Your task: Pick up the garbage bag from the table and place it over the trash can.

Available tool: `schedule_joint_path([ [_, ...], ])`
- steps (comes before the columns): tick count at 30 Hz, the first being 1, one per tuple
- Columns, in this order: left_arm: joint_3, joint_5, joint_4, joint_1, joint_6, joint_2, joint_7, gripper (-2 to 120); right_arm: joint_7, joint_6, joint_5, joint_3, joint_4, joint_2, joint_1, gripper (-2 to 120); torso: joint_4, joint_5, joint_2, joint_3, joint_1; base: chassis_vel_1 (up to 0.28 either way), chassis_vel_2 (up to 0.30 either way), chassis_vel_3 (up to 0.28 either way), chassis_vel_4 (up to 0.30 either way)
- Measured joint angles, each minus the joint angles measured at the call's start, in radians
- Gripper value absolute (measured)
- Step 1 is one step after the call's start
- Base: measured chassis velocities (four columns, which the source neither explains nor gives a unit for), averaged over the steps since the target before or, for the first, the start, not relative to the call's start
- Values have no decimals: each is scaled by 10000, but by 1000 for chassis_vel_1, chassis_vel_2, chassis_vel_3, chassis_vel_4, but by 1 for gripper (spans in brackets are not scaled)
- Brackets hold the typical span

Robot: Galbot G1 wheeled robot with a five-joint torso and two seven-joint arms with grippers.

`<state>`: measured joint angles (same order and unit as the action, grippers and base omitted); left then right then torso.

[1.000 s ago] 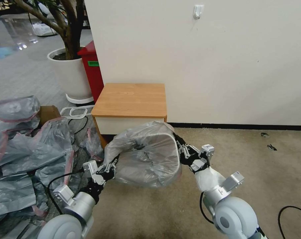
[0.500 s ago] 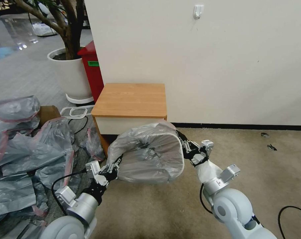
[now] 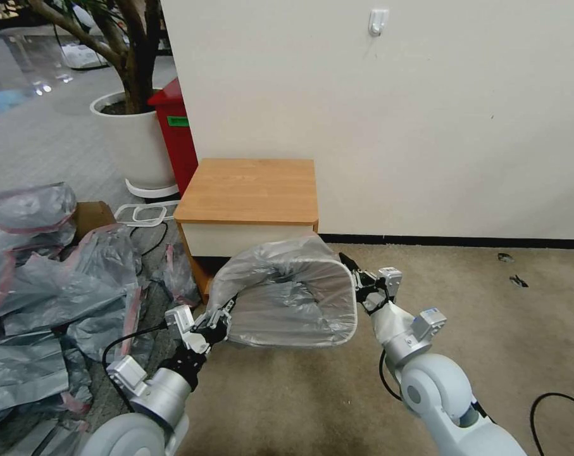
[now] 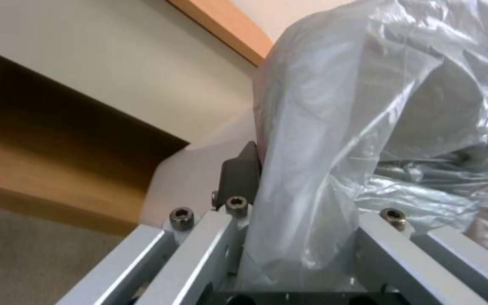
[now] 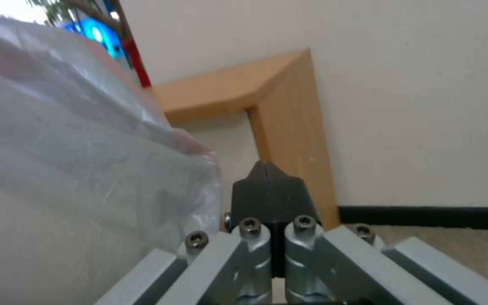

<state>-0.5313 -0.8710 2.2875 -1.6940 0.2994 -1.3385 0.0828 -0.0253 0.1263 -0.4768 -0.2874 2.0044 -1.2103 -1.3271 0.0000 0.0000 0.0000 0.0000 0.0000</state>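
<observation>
Since a second ago, the garbage bag [image 3: 287,297] has sunk over the trash can [image 3: 337,332] at lower centre; left tool [image 3: 222,315] and right tool [image 3: 361,283], the left pinched closed on its rim, the right shut empty beside it, have dropped lower, nearly seating it.

A cream wall [image 3: 388,126] with black baseboard [image 3: 457,241] meets beige carpet [image 3: 489,329]; a white planter [image 3: 135,142] stands left.

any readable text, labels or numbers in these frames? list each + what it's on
No legible text.
Green label on the tall red bin: too small and blurred to read.
Garbage bag, trash can, table, left gripper, right gripper: no print seen.
</observation>
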Motion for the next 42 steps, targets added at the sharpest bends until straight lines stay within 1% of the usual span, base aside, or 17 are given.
schedule_joint_path([
  [11, -107, -4, 15, 81, 38, -12, 114, 7, -220, 349, 1071, -108, 207, 41, -155, 0, 0, 1, 0, 0, 0, 0, 0, 0, 0],
  [14, -248, 130, -78, 154, 58, 22, -149, 5, -219, 352, 1058, -192, 641, 72, -411, 15, 0, 0, 0, 0, 0, 0, 0, 0, 0],
  [16, -271, 234, -124, 167, 60, 28, -267, 5, -204, 354, 957, -208, 804, 74, -496, 18, 0, 0, 0, 0, -1, 0, 0, 0, 0],
  [20, -386, 462, -283, 249, 55, 57, -755, 3, 46, 558, 373, -325, 1354, 97, -786, 36, 0, -1, 0, 0, -1, 0, 0, 0, 0],
  [21, -386, 462, -283, 249, 55, 57, -755, 3, 46, 558, 373, -325, 1354, 97, -786, 36, 0, -1, 0, 0, -1, 0, 0, 0, 0],
  [24, -453, 514, -352, 305, 47, 87, -930, 3, 113, 635, 122, -389, 1609, 152, -917, 51, 0, 0, 0, 0, -1, 0, 0, 0, 0],
  [25, -453, 514, -352, 305, 47, 87, -930, 3, 113, 635, 122, -389, 1609, 152, -917, 51, 0, 0, 0, 0, -1, 0, 0, 0, 0],
  [29, -486, 552, -477, 326, 43, 85, -1135, 3, 120, 584, 50, -641, 1868, 115, -1114, 71, 0, 0, 0, 0, 0, 0, 0, 0, 0],
  [30, -486, 552, -477, 326, 43, 85, -1135, 3, 120, 584, 50, -641, 1868, 115, -1114, 71, 0, 0, 0, 0, 0, 0, 0, 0, 0],
  [33, -441, 1024, -585, 322, 24, 85, -1294, 3, 110, 212, 157, -902, 2167, 23, -1301, 84, 0, 0, 0, -1, 0, 0, 0, 0, 0],
  [34, -441, 1024, -585, 322, 24, 85, -1294, 3, 110, 212, 157, -902, 2167, 23, -1301, 84, 0, 0, 0, -1, 0, 0, 0, 0, 0],
  [36, -356, 1574, -611, 296, -47, 156, -1326, 3, 223, -266, 696, -924, 2515, 104, -1409, 92, 0, 0, 0, -1, 0, 0, 0, 0, 0],
  [37, -297, 1923, -611, 274, -75, 209, -1326, 3, 336, -430, 1068, -886, 2687, 213, -1450, 92, 0, 0, 0, -1, 0, 0, 0, 0, 0],
  [38, -297, 1923, -611, 274, -75, 209, -1326, 3, 336, -430, 1068, -886, 2687, 213, -1450, 92, 0, 0, 0, -1, 0, 0, 0, 0, 0],
  [39, -214, 2333, -601, 247, -96, 280, -1326, 3, 524, -616, 1674, -757, 2940, 410, -1477, 92, 0, -1, 0, -1, -1, 0, 0, 0, 0],
  [41, -47, 3053, -503, 196, -14, 372, -1333, 3, 739, -717, 2642, -419, 3261, 853, -1432, 82, 0, 0, 0, -1, 0, 0, 0, 0, 0],
  [42, -47, 3053, -503, 196, -14, 372, -1333, 3, 739, -717, 2642, -419, 3261, 853, -1432, 82, 0, 0, 0, -1, 0, 0, 0, 0, 0],
])
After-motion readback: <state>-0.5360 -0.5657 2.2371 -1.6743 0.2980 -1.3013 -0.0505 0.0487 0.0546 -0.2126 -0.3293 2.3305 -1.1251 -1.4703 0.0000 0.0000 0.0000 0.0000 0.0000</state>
